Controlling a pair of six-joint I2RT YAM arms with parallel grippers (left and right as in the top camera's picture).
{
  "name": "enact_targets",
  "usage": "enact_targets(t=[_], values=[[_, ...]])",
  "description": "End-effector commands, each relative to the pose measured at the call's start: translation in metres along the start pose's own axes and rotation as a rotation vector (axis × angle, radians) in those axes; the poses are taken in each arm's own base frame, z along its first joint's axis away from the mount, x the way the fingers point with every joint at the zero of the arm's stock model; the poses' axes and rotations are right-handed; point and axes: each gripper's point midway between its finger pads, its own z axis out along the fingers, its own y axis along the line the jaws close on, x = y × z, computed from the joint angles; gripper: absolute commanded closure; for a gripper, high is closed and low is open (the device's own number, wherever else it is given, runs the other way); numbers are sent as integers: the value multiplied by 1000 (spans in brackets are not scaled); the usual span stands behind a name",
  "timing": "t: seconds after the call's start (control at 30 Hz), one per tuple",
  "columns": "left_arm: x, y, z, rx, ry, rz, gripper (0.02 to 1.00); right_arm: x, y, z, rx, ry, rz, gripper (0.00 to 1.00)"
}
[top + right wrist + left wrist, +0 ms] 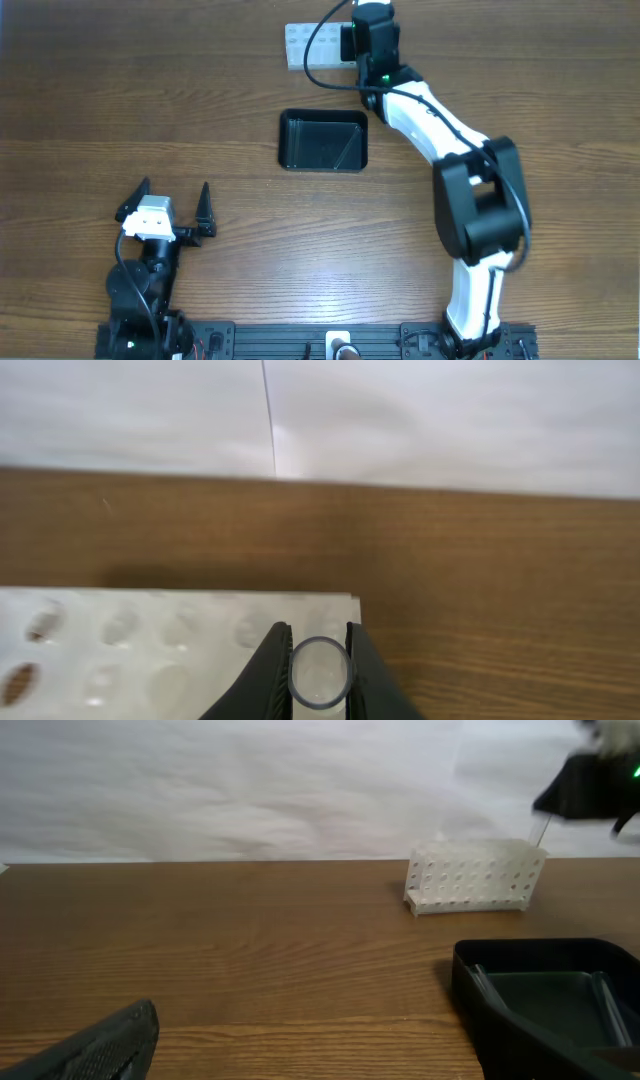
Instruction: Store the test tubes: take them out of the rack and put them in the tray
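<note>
The white perforated rack (310, 47) stands at the far edge of the table, also seen as the rack (475, 875) and the rack (150, 650). My right gripper (316, 645) hovers over the rack's end, shut on a clear test tube (320, 672) whose round mouth shows between the fingers. From the top the right gripper (368, 40) sits at the rack's right end. The black tray (323, 160) lies in front of the rack, with clear tubes (610, 1005) lying inside. My left gripper (172, 195) rests open at the near left, nothing between its fingers.
A white wall (250, 790) rises just behind the rack. The bare wooden tabletop (150, 90) spreads wide on the left and in front of the tray. The right arm's white links (440, 125) cross the table to the tray's right.
</note>
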Motion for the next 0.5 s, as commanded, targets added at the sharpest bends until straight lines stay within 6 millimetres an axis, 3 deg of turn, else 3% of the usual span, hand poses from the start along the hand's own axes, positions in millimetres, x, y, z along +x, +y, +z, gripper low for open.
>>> enact_targets(t=[0.03, 0.13, 0.23, 0.3, 0.5], values=[[2, 1, 0, 0, 3, 10, 20, -108, -3, -80, -12, -216, 61, 901], [2, 1, 0, 0, 3, 10, 20, -138, -3, -120, -32, -262, 71, 901], [2, 1, 0, 0, 3, 10, 18, -141, 0, -148, -49, -229, 72, 899], [2, 1, 0, 0, 3, 10, 20, -128, 5, -159, -71, -159, 93, 897], [2, 1, 0, 0, 3, 10, 18, -46, 43, -166, -241, 194, 141, 932]])
